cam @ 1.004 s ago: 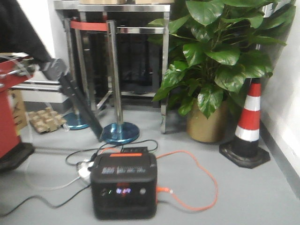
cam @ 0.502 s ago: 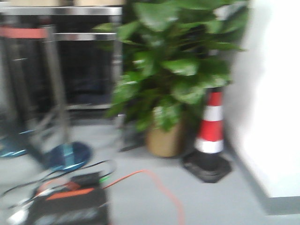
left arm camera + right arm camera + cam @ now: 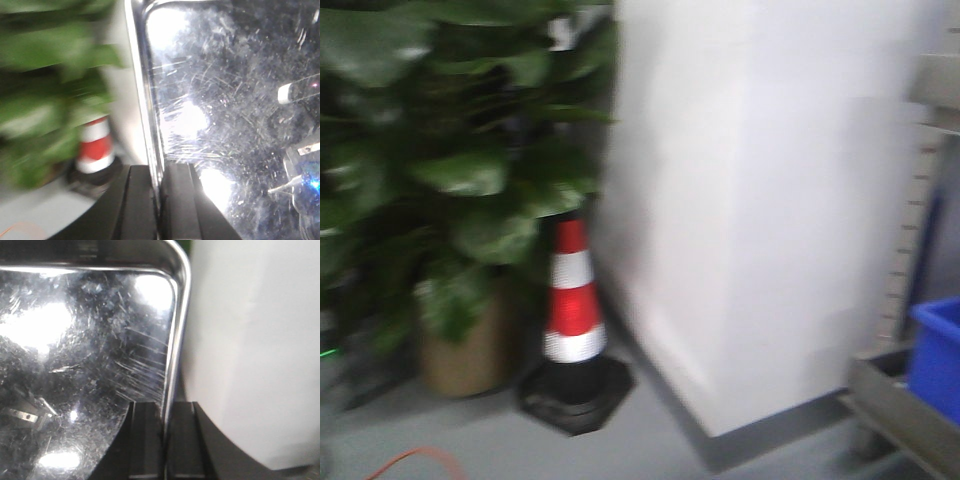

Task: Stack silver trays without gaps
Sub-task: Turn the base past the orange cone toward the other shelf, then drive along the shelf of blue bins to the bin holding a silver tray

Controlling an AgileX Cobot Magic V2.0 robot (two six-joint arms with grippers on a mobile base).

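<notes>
In the left wrist view a scratched silver tray (image 3: 225,100) fills the right side, held up off the floor. My left gripper (image 3: 159,200) is shut on its thin left rim, one black finger (image 3: 140,205) on each side. The right wrist view shows a silver tray (image 3: 90,340) with a rounded corner at the top. My right gripper (image 3: 165,440) is shut on its right rim. I cannot tell whether more than one tray is held. Neither gripper nor any tray appears in the front view.
A red-and-white traffic cone (image 3: 575,310) stands on the grey floor beside a potted plant (image 3: 440,170). A white wall block (image 3: 750,200) fills the middle. At the far right, a blue bin (image 3: 938,355) sits on a grey metal frame (image 3: 890,400). An orange cable (image 3: 410,460) lies lower left.
The front view has swung right. The black power unit and steel posts have left the view, the plant and cone have shifted left, and the white wall and blue bin have come in.
</notes>
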